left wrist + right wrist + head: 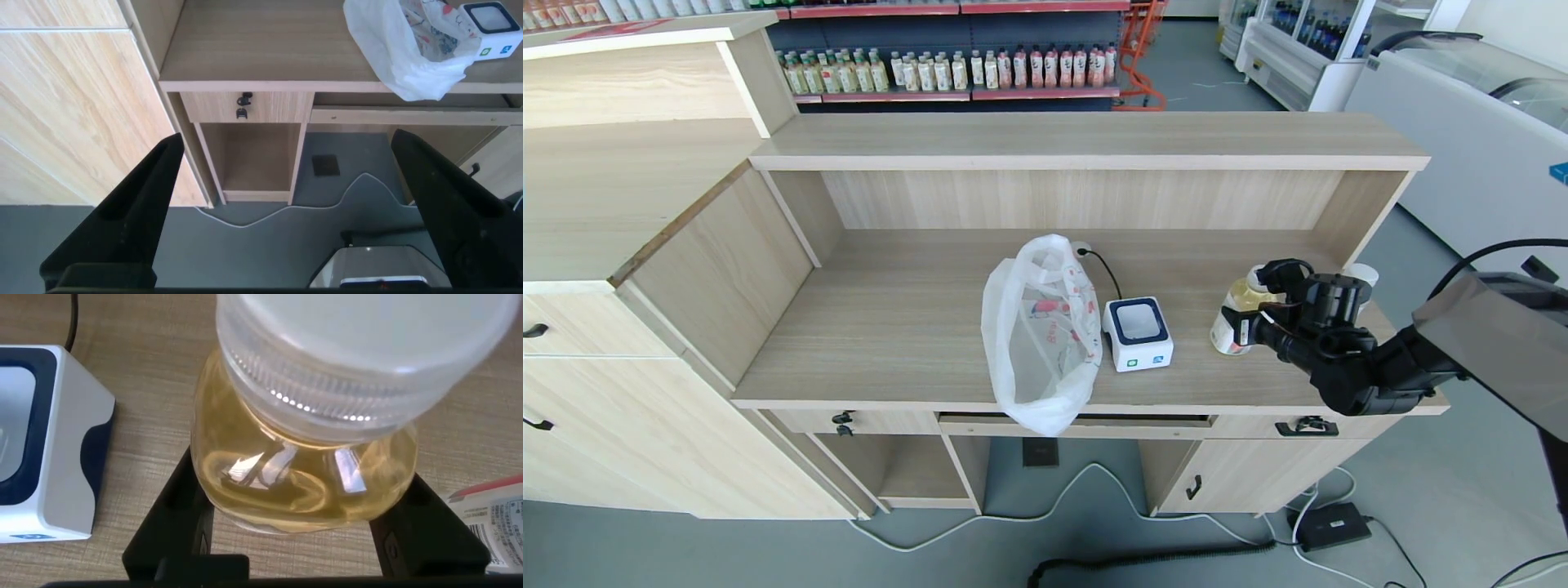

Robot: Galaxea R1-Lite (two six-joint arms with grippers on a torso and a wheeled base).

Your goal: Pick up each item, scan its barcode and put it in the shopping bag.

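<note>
Gripping the bottle [306,474] between the right gripper [1254,304] fingers [176,510], closed snug against both its sides, low over the counter [898,327]. Judging this the pick-up step, next needing a lift and a label turn toward the scanner [1137,333] beside the fingers. Counting one bottle, one scanner, one bag [1037,335] beyond it, one more item [1362,274] behind the fingers. Showing the left gripper [286,139] spread wide, empty.

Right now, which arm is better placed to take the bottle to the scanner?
Right. The right gripper is around the bottle on the counter, beside the scanner; the left gripper hangs open higher than the counter's edge.
</note>
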